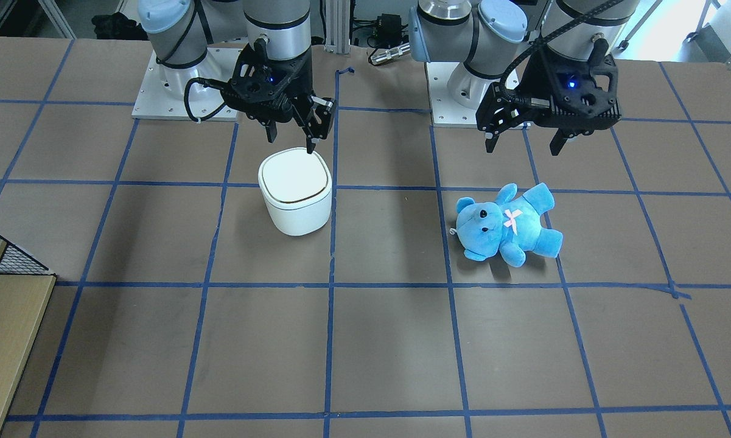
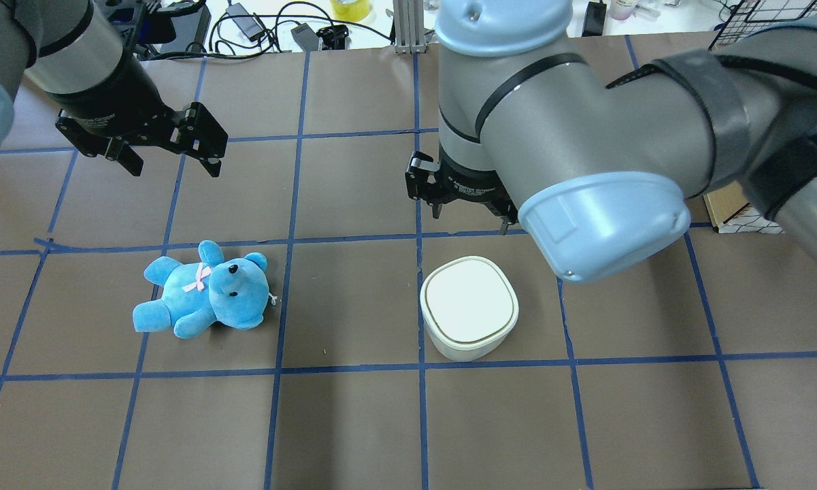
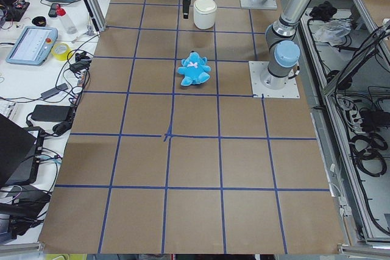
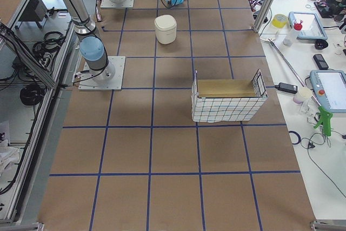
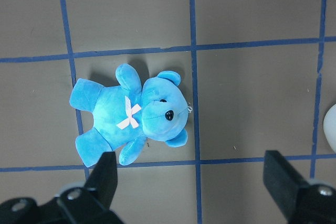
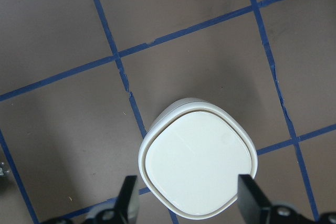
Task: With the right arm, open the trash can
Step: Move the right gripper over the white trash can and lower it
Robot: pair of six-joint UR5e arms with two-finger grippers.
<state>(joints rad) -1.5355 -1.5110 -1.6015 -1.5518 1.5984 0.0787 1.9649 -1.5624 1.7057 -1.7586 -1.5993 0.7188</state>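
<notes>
The white trash can [image 1: 296, 191] stands on the brown table with its lid shut; it also shows in the overhead view [image 2: 469, 306], the right wrist view [image 6: 198, 163] and the side views [image 3: 205, 13] [image 4: 165, 29]. My right gripper [image 1: 291, 141] is open and empty and still well above the can's robot-side rim, its fingertips straddling that edge in the right wrist view [image 6: 189, 200]; it also shows in the overhead view [image 2: 469, 219]. My left gripper [image 1: 523, 147] [image 2: 175, 169] is open and empty, raised above the table behind the blue teddy [image 1: 508, 222] [image 5: 136, 116].
The teddy lies on its back about one grid square from the can [image 2: 204, 299]. A wire basket with a wooden floor [image 4: 227, 98] stands farther along the table on my right side; its corner shows in the front view [image 1: 0, 255]. Blue tape lines grid the table.
</notes>
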